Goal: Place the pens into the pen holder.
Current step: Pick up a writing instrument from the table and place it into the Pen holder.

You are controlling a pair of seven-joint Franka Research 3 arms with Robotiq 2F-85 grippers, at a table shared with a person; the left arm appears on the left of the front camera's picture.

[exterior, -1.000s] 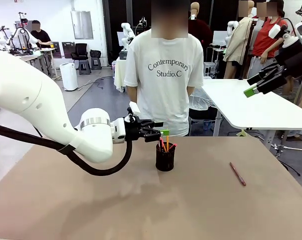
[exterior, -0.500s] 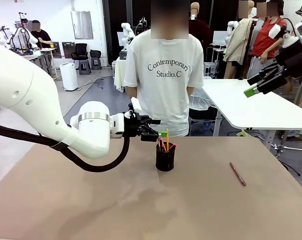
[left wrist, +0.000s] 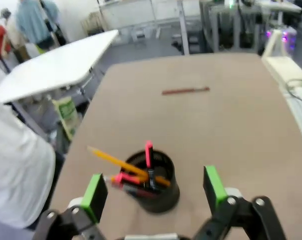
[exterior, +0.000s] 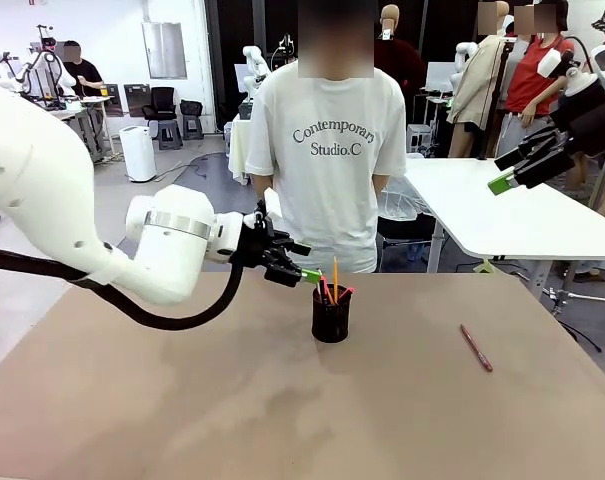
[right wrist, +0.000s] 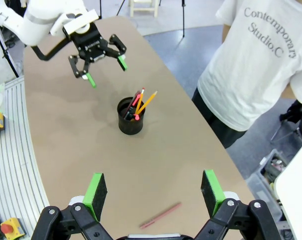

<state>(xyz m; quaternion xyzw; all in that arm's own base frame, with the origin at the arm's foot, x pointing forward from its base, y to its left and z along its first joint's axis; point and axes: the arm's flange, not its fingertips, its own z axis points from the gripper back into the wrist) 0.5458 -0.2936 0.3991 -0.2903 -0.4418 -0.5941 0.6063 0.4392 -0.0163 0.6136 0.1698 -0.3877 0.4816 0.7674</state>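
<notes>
**Left arm let go and backed off: at least four pens in, one left**

A second earlier, I had the left gripper right over the holder, its pads at the top of the pencil. By this moment it had drawn back toward its own side. It hung just beside the holder, up and to the left of the rim, touching nothing. Its jaws stood wide and empty; in the left wrist view the two green pads flanked the holder with clear air between them.

The pencil leaned in the holder with its upper half sticking out. The black pen stood in there with it, pink end up. Neither had shifted as the arm pulled away, and the holder had stayed upright in the same spot on the table. I read that as a clean release.

The brown pen had not moved. It lay flat on the right side of the table, well apart from the holder.

The right gripper had kept its place high off to the right, jaws wide, carrying nothing.

By my count that made all but one of the pens done. The last one lay on the right arm's side, so I judged that arm the better placed to pick it up. A thin pen lying flat on a bare table would need a low, careful pinch.
</notes>
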